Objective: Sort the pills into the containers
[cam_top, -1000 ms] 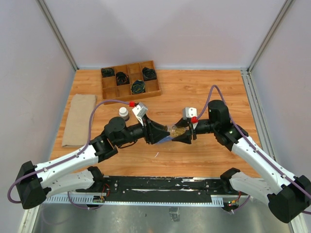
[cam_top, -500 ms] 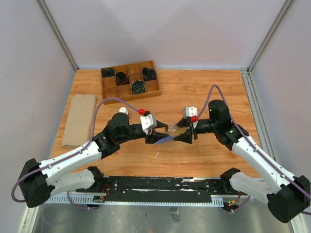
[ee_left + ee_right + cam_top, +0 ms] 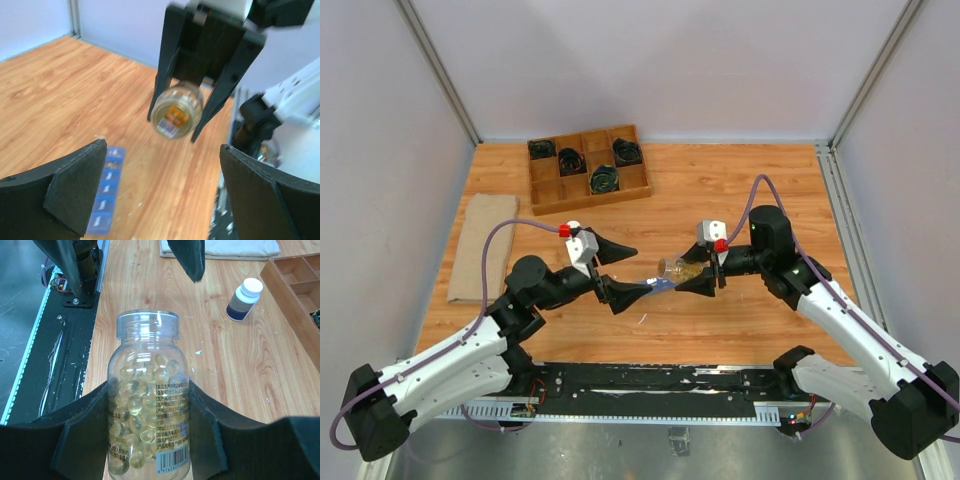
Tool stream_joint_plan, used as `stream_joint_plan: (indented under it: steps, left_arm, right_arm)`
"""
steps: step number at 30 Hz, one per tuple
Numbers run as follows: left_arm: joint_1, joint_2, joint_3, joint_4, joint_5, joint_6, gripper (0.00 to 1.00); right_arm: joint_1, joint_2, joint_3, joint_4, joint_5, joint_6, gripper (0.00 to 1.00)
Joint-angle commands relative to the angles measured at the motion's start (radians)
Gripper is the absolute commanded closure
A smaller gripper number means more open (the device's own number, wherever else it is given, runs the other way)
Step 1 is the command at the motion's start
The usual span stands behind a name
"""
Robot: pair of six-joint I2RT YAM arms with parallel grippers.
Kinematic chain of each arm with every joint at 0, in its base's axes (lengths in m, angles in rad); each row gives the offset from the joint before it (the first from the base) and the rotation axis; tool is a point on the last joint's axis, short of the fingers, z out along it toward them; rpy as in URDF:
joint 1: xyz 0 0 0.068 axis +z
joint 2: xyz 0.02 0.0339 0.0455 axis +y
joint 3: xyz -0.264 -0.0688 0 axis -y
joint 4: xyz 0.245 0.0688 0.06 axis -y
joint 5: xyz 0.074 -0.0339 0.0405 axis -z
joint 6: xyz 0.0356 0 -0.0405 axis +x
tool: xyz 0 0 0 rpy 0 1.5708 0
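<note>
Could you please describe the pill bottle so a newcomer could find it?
On the wooden table, follow the right arm to the right gripper. Its jaws hold a clear bottle of yellowish capsules, clear-capped, unlike the dark, white-capped bottle standing on the table.

— Where does the top camera sit?
— High above the vial (image 3: pixel 680 268), well back on its near side, looking down over the whole desk (image 3: pixel 740 185).
— And the wrist cameras?
— The left faces the vial's mouth from nearby; the right looks along it from just behind its base. All three share the vial.
</note>
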Motion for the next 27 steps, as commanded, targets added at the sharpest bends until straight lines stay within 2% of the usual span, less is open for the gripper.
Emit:
stream_joint_plan:
  steps: [1,3,6,8,11,14,17,27]
  left_arm:
    - [0.004,-0.041,-0.017,0.152,-0.006,-0.336,0.01]
    - [0.004,-0.039,-0.053,0.243,-0.012,-0.503,0.03]
    - [0.0,-0.057,-0.104,0.269,-0.157,-0.753,0.12]
    - [-0.026,-0.081,-0.125,0.265,-0.264,-0.814,0.13]
    - [-0.104,-0.097,-0.103,0.211,-0.419,-0.814,0.15]
    - [-0.17,-0.053,-0.008,0.052,-0.543,-0.81,0.15]
    - [-0.188,0.019,0.055,-0.016,-0.553,-0.816,0.17]
    - [-0.212,0.122,0.108,-0.019,-0.575,-0.827,0.19]
  right_arm:
    - [0.004,-0.005,0.018,0.021,-0.026,0.002,0.97]
    - [0.004,-0.004,0.018,0.021,-0.021,0.002,0.97]
    - [0.004,-0.003,0.017,0.021,-0.015,0.002,0.97]
    - [0.002,-0.003,0.019,0.019,-0.011,0.0,0.97]
    - [0.002,-0.001,0.018,0.019,-0.003,0.0,0.97]
    - [0.002,0.004,0.02,0.018,0.0,0.0,0.97]
    - [0.002,0.007,0.02,0.017,0.003,0.0,0.97]
    - [0.002,0.002,0.021,0.016,0.001,0.001,0.97]
